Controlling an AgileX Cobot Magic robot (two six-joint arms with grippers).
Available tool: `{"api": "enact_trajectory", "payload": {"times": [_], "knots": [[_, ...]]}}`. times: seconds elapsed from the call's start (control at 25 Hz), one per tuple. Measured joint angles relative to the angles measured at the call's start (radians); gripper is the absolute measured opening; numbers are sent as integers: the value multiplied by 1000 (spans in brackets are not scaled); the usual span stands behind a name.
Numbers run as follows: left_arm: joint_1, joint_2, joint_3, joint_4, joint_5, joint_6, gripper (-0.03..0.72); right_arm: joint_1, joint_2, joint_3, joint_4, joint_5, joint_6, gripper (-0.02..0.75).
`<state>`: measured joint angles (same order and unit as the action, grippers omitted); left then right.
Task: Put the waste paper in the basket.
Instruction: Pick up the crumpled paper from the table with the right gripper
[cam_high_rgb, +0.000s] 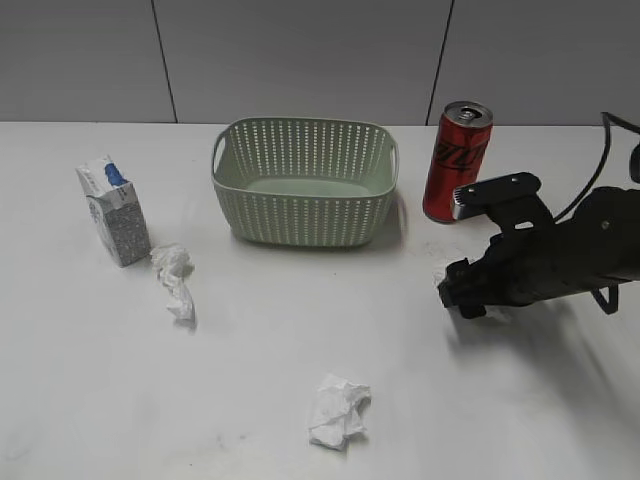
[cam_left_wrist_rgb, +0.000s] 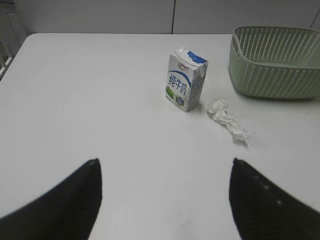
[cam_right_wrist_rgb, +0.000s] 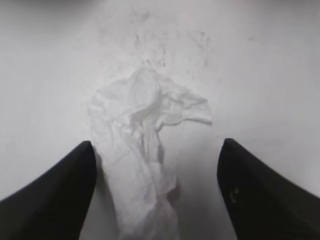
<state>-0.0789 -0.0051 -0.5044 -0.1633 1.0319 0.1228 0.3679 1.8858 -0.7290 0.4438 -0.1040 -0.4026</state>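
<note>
Nearest, one waste paper wad (cam_high_rgb: 337, 411) lies on open table. Mid-right, the right gripper (cam_right_wrist_rgb: 155, 165) is spread around a second wad (cam_right_wrist_rgb: 145, 150), mostly hidden in the exterior view. A third wad (cam_high_rgb: 174, 281) lies left; the left gripper (cam_left_wrist_rgb: 165, 187) is spread, grasping nothing. Farthest, the basket (cam_high_rgb: 305, 180).

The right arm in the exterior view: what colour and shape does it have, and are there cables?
The right arm is matte black and blocky, with a flat black bracket on top and a black cable looping behind it. In the wrist views, the fingers are black and taper to blunt points, with a few small light spots near one tip in the right view.
</note>
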Motion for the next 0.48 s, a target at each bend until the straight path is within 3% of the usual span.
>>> {"api": "enact_trajectory", "payload": {"times": [0.12,0.2,0.48], "knots": [[0,0,0,0,0,0,588,1,0,-1,0,0,2,542],[0,0,0,0,0,0,588,1,0,-1,0,1,2,472],[0,0,0,0,0,0,588,2,-1,-9,0,71,6,59]]}}
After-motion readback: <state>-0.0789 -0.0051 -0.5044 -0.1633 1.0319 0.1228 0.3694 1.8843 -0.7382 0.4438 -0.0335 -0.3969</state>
